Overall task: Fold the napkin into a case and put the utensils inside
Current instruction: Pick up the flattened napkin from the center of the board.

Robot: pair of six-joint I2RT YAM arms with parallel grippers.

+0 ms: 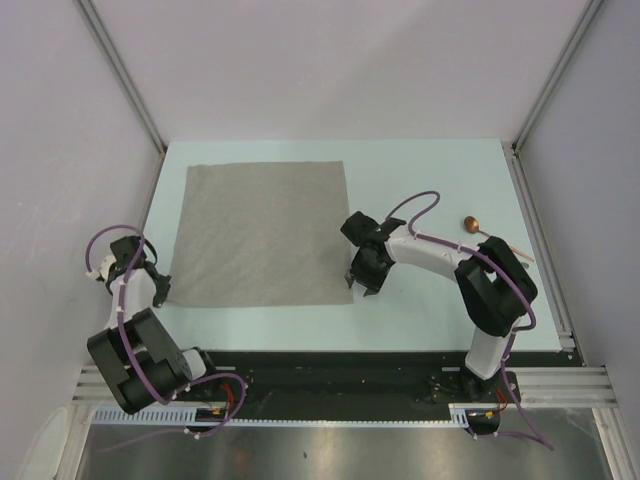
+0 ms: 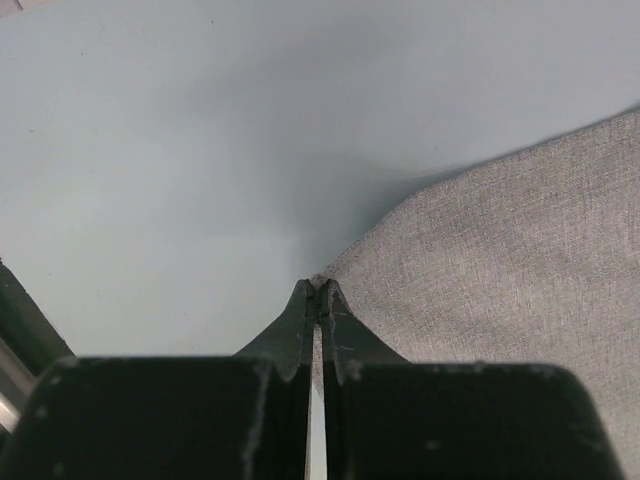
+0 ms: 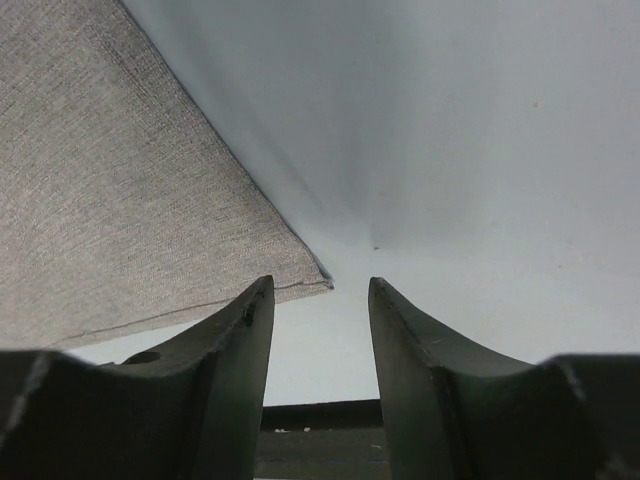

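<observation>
The grey-beige napkin (image 1: 262,233) lies spread flat as one square on the pale table; no case is in view. My left gripper (image 1: 158,296) sits at its near left corner, and in the left wrist view this gripper (image 2: 320,286) is shut with the napkin (image 2: 500,260) corner pinched at its tips. My right gripper (image 1: 361,284) stands at the near right corner. It is open (image 3: 318,285), with the napkin (image 3: 120,180) corner tip lying between the fingers, untouched. A copper spoon (image 1: 471,223) lies at the right, behind the right arm, its handle partly hidden.
The table (image 1: 420,170) ends in a metal rail (image 1: 540,240) on the right and a black strip (image 1: 340,365) in front, where the arm bases are bolted. Grey walls enclose the back and sides.
</observation>
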